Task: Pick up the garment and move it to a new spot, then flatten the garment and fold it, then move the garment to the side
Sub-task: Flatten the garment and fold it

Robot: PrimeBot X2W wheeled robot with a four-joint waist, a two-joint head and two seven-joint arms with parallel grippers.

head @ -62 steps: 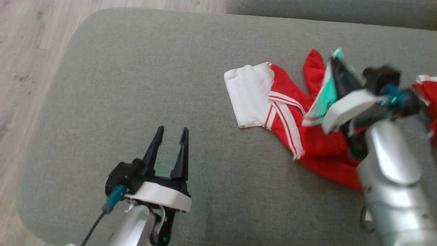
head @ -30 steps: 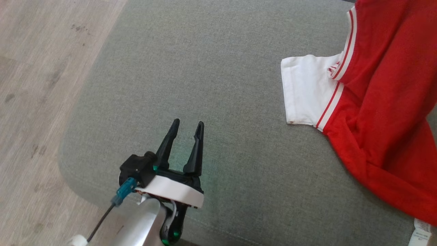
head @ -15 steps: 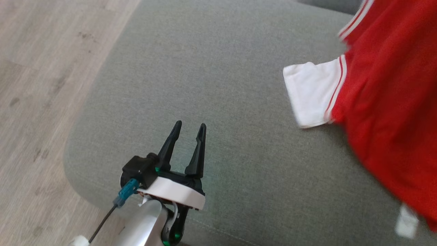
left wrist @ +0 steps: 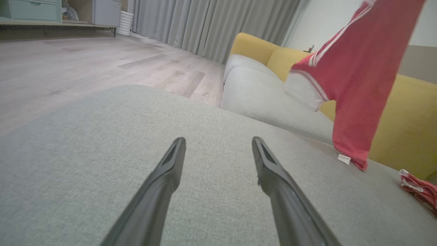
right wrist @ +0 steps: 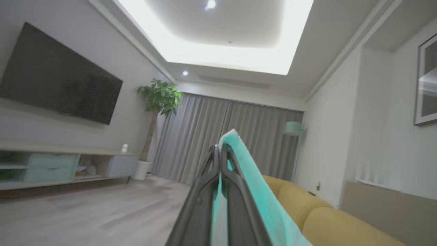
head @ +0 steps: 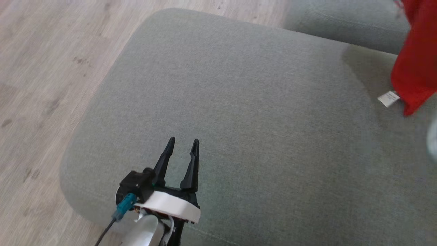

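The garment (head: 416,61) is red and hangs in the air at the head view's top right, a white label (head: 388,98) dangling at its lower edge. In the left wrist view the garment (left wrist: 362,68) hangs free above the cushion, its white sleeve and stripes showing. My right gripper (right wrist: 218,148) is shut, raised toward the ceiling, with teal fabric (right wrist: 259,191) of the garment pinched between its fingers. My left gripper (head: 183,140) is open and holds nothing, low over the near left of the cushion, far from the garment. Between its fingers (left wrist: 218,140) I see bare cushion.
A grey cushion (head: 239,102) spreads before me, with a second grey cushion (head: 341,20) behind it. Wooden floor (head: 51,51) lies to the left. A yellow sofa (left wrist: 409,130) stands beyond, and another red cloth (left wrist: 420,193) lies at the cushion's far right.
The garment has been lifted off the cushion and now hangs at the upper right. The head camera has shifted. My left gripper stays open in place.
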